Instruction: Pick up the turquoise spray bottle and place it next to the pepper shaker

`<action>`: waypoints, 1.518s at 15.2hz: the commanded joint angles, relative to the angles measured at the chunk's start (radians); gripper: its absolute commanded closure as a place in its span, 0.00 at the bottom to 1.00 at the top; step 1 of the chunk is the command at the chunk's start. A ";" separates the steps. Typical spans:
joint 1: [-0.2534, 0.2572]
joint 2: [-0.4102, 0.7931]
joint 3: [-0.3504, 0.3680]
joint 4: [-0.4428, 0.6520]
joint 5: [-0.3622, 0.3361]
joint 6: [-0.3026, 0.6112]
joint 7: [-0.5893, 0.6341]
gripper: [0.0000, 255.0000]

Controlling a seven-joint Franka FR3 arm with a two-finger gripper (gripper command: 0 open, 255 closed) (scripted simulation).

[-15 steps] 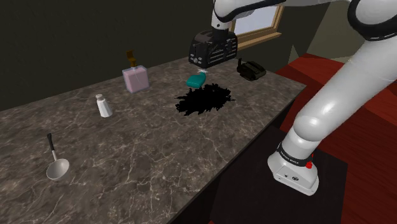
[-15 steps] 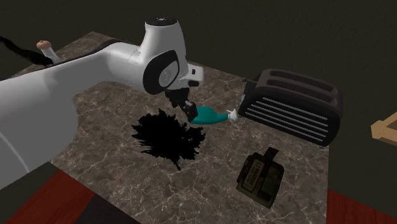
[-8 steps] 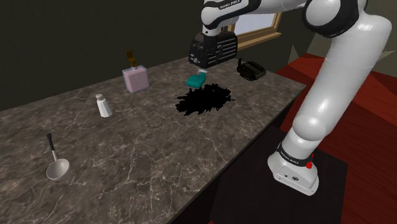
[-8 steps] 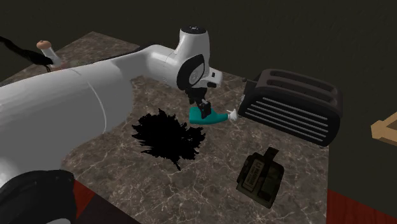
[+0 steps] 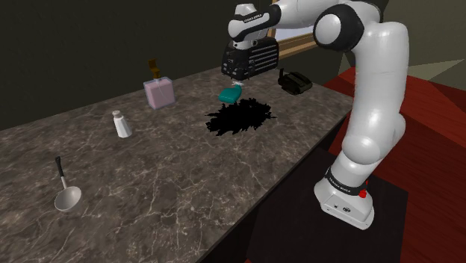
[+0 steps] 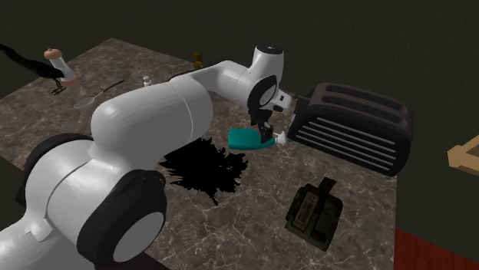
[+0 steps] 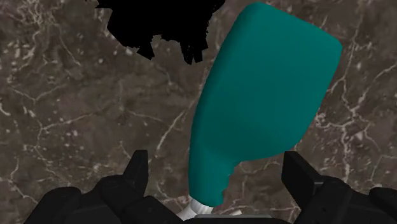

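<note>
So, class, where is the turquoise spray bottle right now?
In the shoulder view the turquoise spray bottle lies on its side between the black toaster and the ragged black patch.

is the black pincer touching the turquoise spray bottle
Apart. The wrist view shows brown marble countertop between the turquoise spray bottle and each finger of the open black pincer.

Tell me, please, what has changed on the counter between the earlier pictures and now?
The arm swung across, carrying the claw along the lying turquoise spray bottle from its base end toward its neck, nearer the toaster. The claw is open, straddling the neck without touching; nothing was grasped or released. Bottle, toaster, pepper shaker and ladle stayed put.
</note>
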 commanded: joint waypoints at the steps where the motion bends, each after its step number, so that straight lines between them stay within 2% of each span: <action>1: -0.014 0.093 -0.007 0.104 0.019 -0.020 0.025 0.00; 4: -0.039 0.219 -0.016 0.253 0.045 -0.055 0.061 0.00; 12: -0.037 0.242 -0.014 0.187 0.048 0.033 0.058 0.00; 20: -0.037 0.242 -0.014 0.188 0.048 0.033 0.058 0.00; 21: -0.037 0.242 -0.014 0.188 0.048 0.033 0.058 1.00; 23: -0.037 0.242 -0.014 0.188 0.048 0.033 0.058 1.00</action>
